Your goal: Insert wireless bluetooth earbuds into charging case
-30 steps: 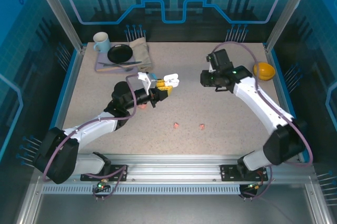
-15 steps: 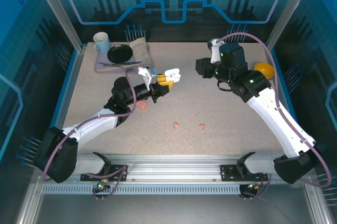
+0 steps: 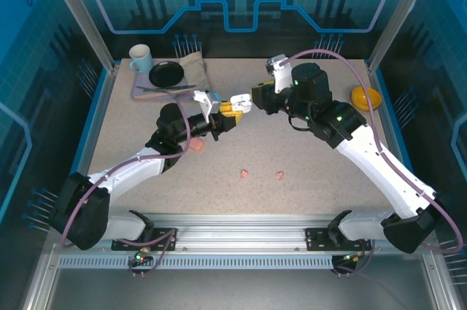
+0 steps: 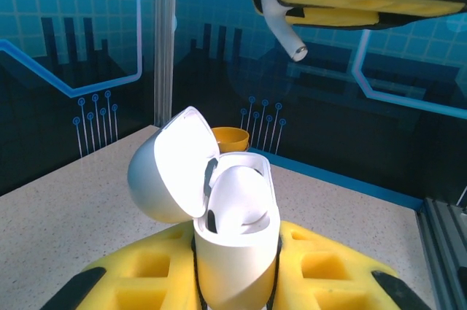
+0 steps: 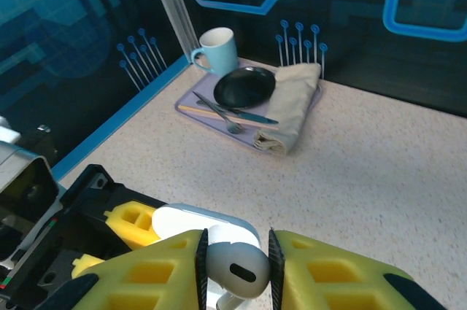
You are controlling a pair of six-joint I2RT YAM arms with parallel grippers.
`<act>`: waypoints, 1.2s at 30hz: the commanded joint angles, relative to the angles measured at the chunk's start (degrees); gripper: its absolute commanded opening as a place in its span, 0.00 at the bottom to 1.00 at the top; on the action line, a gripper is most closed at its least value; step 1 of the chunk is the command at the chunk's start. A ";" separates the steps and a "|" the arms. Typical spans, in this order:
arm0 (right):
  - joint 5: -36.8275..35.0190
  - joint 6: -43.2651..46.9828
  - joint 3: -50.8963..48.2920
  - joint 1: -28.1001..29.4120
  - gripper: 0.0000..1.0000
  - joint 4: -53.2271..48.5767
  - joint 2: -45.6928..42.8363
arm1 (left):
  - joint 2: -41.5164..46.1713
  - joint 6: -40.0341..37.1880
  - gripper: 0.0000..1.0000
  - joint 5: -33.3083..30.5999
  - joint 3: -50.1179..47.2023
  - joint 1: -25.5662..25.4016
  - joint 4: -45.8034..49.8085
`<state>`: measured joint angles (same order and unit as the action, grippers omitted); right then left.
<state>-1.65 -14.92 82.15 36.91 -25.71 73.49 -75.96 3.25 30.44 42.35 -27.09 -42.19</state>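
Note:
My left gripper (image 3: 226, 110) (image 4: 235, 284) is shut on a white charging case (image 4: 235, 241) (image 3: 233, 108), held upright with its lid (image 4: 169, 168) swung open. My right gripper (image 3: 248, 101) (image 5: 233, 273) is shut on a white earbud (image 5: 235, 270). In the left wrist view this earbud (image 4: 281, 24) hangs stem down above and slightly right of the case, still apart from it. From the right wrist the open case (image 5: 191, 221) lies behind the earbud and slightly left. Two small salmon-pink pieces (image 3: 245, 173) (image 3: 279, 175) lie on the table in front.
A tray (image 3: 142, 93) at the back left holds a mug (image 3: 140, 57), a black plate (image 3: 166, 74), cutlery and a folded cloth (image 3: 194, 71). A yellow bowl (image 3: 365, 96) sits at the back right. A pink object (image 3: 195, 146) lies beside the left arm.
The right arm has swung left from the back right and brought the earbud over the case. The left gripper has edged slightly toward the back with the case.

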 commanded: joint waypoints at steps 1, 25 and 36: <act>0.99 4.18 -1.55 1.15 0.29 3.88 -0.45 | -0.50 1.47 0.00 1.92 2.34 0.46 -0.06; -0.37 10.03 -9.00 0.45 0.27 11.08 -3.65 | -0.37 1.53 0.00 6.13 5.79 0.46 7.29; -0.74 10.79 -10.51 -0.17 0.27 11.39 -3.58 | -0.48 1.66 0.00 6.54 6.69 0.54 8.07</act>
<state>-1.48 -4.99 72.60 37.43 -16.12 70.83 -76.47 4.60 35.07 46.68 -27.05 -33.74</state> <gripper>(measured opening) 0.270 0.222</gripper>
